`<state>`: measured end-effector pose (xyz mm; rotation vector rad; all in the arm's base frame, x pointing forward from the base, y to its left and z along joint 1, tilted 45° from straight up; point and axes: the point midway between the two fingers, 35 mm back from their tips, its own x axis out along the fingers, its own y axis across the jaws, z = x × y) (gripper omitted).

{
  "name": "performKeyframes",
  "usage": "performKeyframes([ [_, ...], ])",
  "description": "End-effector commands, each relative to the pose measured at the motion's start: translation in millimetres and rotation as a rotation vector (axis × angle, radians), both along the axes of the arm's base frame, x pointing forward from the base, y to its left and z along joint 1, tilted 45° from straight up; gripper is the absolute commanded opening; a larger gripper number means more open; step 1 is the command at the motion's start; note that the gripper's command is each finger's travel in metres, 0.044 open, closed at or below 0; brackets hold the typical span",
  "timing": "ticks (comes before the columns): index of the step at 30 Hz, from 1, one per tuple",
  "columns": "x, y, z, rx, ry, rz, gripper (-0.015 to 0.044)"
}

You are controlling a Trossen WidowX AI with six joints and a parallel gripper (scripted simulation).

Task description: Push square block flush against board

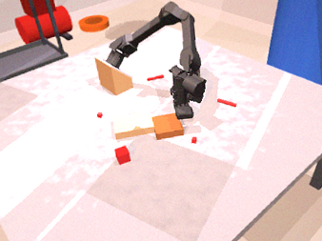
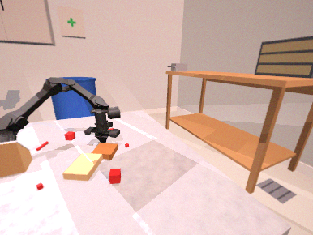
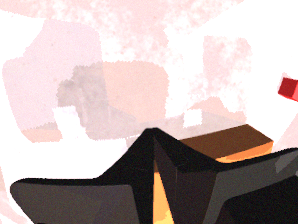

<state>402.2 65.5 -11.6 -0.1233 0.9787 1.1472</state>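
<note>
The orange square block [image 1: 168, 124] [image 2: 105, 150] lies flat at one end of the pale yellow board [image 1: 132, 125] [image 2: 83, 166]. They look touching or nearly so. The block sits slightly offset sideways, its front side nearer the top camera than the board's. In the wrist view the block [image 3: 225, 142] shows right of the fingertips, partly hidden by them. My gripper [image 1: 185, 116] [image 2: 103, 140] [image 3: 152, 133] is shut and empty, low beside the block's far right corner, away from the board. Whether it touches the block I cannot tell.
A red cube [image 1: 123, 155] [image 2: 115, 176] lies in front of the board. Small red cubes [image 1: 194, 140] [image 1: 99, 114] and red sticks [image 1: 226, 102] [image 1: 155, 77] lie around. Another red cube [image 2: 70, 135] lies behind. A tan upright piece [image 1: 113, 78] [image 2: 14, 159] stands near the arm's base.
</note>
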Motion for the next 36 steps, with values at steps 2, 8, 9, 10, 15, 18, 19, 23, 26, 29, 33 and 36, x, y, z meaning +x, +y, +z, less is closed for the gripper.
performKeyframes([
  [2,-1.8,-0.7,-3.4,-0.007,0.011,0.001,0.0],
  [8,4.5,4.4,2.3,-0.006,0.01,0.001,0.0],
  [9,5.5,5.3,3.2,-0.006,0.01,0.001,0.0],
  [10,6.5,6.2,4.2,-0.006,0.01,0.001,0.0],
  [15,11.5,10.7,9.1,-0.005,0.01,0.001,0.0],
  [18,14.4,13.4,12.1,-0.005,0.01,0.001,0.0],
  [19,15.4,14.4,13.1,-0.005,0.01,0.001,0.0],
  [23,19.2,18.1,17.2,-0.004,0.009,0.001,0.0],
  [26,21.8,20.9,20.2,-0.004,0.009,0.001,0.0],
  [29,24.2,23.6,23.0,-0.003,0.009,0.001,0.0],
  [33,27.3,27.1,26.8,-0.002,0.009,0.001,0.0],
  [36,25.4,23.8,26.7,-0.003,0.008,0.004,0.0],
])
